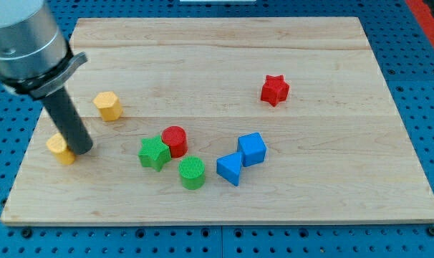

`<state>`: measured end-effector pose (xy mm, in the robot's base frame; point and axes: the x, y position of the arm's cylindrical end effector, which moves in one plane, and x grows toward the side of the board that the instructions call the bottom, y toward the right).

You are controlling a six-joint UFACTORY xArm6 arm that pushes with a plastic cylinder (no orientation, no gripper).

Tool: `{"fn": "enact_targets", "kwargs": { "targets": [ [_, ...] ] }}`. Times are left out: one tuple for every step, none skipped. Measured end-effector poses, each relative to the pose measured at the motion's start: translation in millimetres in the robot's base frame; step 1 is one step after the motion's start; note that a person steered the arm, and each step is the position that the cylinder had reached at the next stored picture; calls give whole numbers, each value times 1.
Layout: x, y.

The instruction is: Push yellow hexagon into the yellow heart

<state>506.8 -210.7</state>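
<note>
The yellow hexagon [108,105] lies on the wooden board at the view's left. The yellow heart [59,149] lies lower and further left, near the board's left edge, partly hidden by the rod. My tip [82,151] rests on the board right beside the heart, on its right side, seemingly touching it. The tip is below and to the left of the hexagon, a short gap apart from it.
A green star [154,153], red cylinder [175,140] and green cylinder [192,173] cluster at bottom centre. A blue triangle [229,169] and blue cube [251,149] lie to their right. A red star [274,89] sits at upper right. The board [310,193] lies on a blue pegboard.
</note>
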Motion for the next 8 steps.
{"fn": "enact_targets", "kwargs": {
  "targets": [
    [-47,17],
    [-77,45],
    [-73,61],
    [-103,68],
    [-125,62],
    [-133,33],
    [-171,22],
    [-182,3]
  ]
}}
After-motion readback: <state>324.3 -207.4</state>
